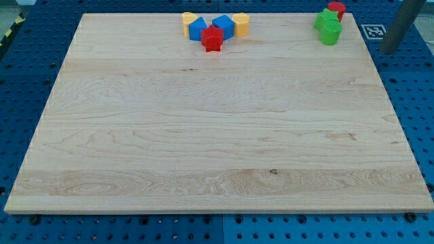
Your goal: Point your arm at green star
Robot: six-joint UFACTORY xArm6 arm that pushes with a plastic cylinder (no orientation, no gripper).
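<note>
Two green blocks touch at the board's top right. The upper one (pixel 325 18) looks like the green star, and the lower one (pixel 331 32) is a blockier shape. A red block (pixel 336 9) sits just behind them. My dark rod comes down at the view's far right, and my tip (pixel 389 51) is off the wooden board (pixel 217 135), over the blue perforated table. It is to the right of the green blocks and a little lower in the view, touching none of them.
A cluster sits at the board's top centre: a yellow block (pixel 189 18), a blue block (pixel 197 28), a red star (pixel 212 39), a second blue block (pixel 223 25) and a second yellow block (pixel 241 24). A printed marker tag (pixel 372 30) lies near my rod.
</note>
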